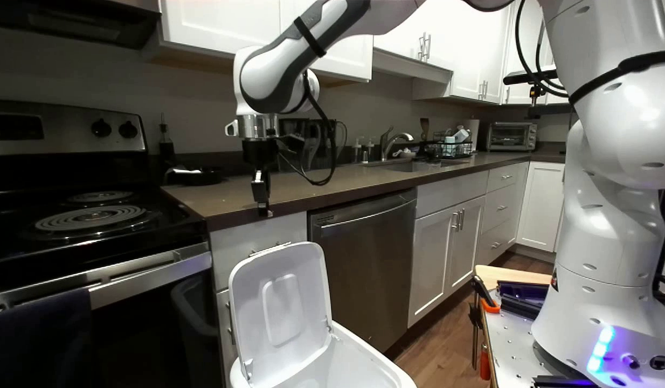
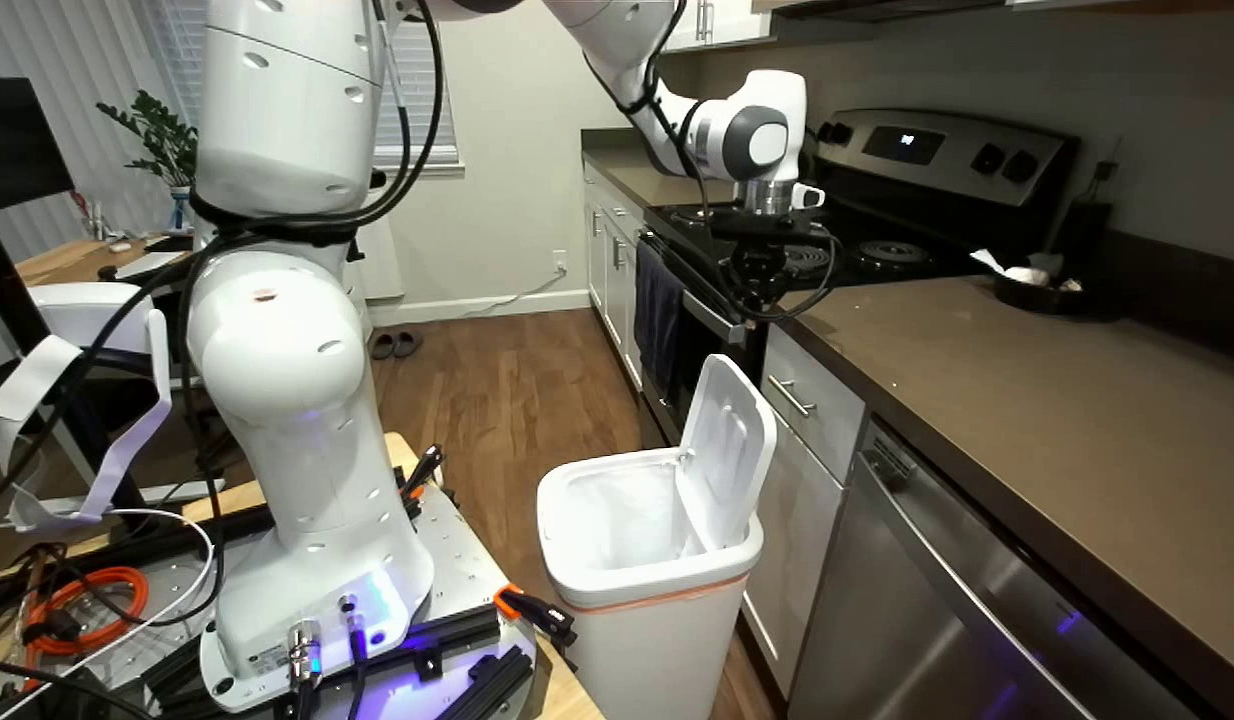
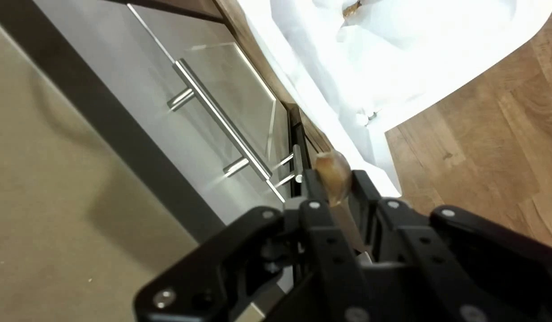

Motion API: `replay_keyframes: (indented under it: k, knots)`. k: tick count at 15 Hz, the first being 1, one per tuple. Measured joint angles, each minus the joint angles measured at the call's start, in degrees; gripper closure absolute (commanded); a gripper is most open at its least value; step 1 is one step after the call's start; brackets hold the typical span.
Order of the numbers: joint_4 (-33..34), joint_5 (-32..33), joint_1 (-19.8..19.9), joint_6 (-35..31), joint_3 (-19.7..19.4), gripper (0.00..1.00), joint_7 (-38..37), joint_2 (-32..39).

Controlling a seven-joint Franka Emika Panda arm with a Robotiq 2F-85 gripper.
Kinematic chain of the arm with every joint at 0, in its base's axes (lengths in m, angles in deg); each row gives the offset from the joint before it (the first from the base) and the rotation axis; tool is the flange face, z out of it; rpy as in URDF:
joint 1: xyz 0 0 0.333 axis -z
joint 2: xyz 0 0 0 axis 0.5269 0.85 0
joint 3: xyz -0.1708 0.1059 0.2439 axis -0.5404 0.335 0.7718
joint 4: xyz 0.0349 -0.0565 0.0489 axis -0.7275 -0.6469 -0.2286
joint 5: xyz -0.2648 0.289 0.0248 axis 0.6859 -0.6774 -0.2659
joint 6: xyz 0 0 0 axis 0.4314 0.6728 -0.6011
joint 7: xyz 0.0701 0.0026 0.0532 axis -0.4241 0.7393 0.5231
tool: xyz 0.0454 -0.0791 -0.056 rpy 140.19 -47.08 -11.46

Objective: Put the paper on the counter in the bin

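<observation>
A long dark-brown countertop point(image 2: 1027, 420) runs over the brown wood-plank floor point(image 2: 497, 380). Just off the countertop's front edge, the black two-fingered gripper point(image 3: 337, 187) pinches a small pale-brown scrap of paper point(image 3: 333, 174), near the open white plastic bin point(image 2: 652, 578).

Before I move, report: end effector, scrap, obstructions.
End effector gripping brownish scrap. Bin open, scrap not yet inside. Raised lid on the counter side, possibly in the way.

Nothing legible: lit characters point(image 2: 907, 141) on stove display point(image 2: 905, 147) blurred, label point(image 2: 268, 659) on robot base point(image 2: 312, 605) too small.
</observation>
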Motion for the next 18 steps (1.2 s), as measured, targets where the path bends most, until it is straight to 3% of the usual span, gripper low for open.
replay_keyframes:
  k: [6, 18]
  knots:
    - [-9.16, -0.74, 0.00, -2.92, -0.33, 0.95, -1.02, -6.76]
    - [-12.85, -3.91, -0.55, -2.78, -0.24, 0.95, -4.35, -8.42]
